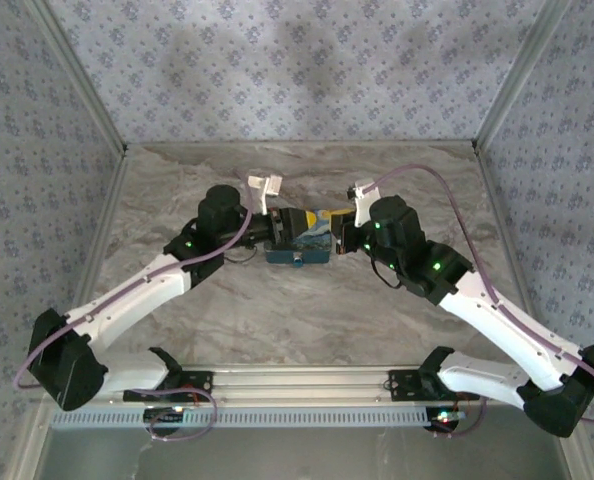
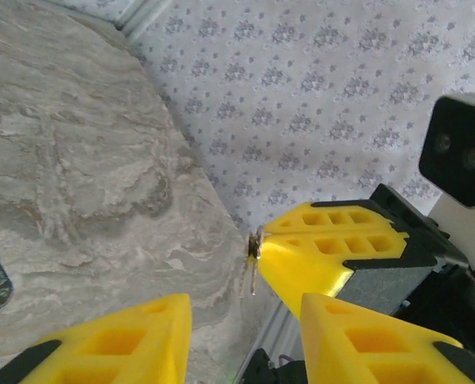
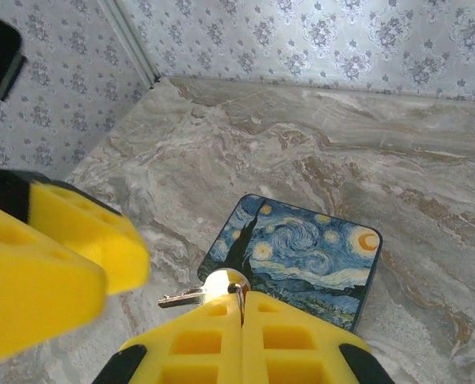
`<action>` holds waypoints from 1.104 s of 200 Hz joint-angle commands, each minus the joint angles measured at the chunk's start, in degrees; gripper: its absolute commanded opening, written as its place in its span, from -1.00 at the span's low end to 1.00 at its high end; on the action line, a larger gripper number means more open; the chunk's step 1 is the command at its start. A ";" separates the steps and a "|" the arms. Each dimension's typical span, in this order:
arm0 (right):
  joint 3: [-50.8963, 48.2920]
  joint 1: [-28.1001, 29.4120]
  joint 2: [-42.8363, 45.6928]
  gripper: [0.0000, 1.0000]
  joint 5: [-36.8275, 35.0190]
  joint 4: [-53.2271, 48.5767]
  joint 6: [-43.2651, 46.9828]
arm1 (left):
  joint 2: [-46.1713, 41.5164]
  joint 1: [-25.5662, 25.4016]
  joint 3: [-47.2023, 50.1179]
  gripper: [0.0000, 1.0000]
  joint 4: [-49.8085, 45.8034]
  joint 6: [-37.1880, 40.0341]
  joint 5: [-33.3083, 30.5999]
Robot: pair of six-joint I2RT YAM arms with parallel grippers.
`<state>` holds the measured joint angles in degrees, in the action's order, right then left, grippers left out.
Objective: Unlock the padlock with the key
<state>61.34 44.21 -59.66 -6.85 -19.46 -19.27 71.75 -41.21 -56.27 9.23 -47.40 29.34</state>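
The night-sky-print box (image 1: pixel 305 228) lies mid-table between both arms. Its near side is dark teal-blue with a small pale spot, which I take for the padlock (image 1: pixel 297 258); it is too small to make out more. My right gripper (image 3: pixel 241 308) is shut on the silver key (image 3: pixel 221 286), whose blade points left, high above the box (image 3: pixel 301 260). From the left wrist view the key (image 2: pixel 253 260) sticks out of the right gripper's yellow fingers (image 2: pixel 333 244). My left gripper (image 2: pixel 245 352) is open, facing the key, with nothing between its fingers.
The marble-look tabletop (image 1: pixel 307 310) is walled by patterned panels on three sides (image 1: pixel 277 70). Metal corner posts (image 3: pixel 129 40) stand at the back. A rail with cables (image 1: pixel 297 385) runs along the near edge by the arm bases.
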 commanded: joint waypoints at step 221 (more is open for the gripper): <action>0.81 0.44 1.17 -1.00 1.45 0.00 -2.62 | 3.03 -1.92 -6.48 -0.75 -1.89 5.25 -1.96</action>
<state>61.80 44.40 -59.75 -6.20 -19.49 -21.19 75.44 -42.78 -60.40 7.66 -43.90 27.92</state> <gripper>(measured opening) 0.064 0.133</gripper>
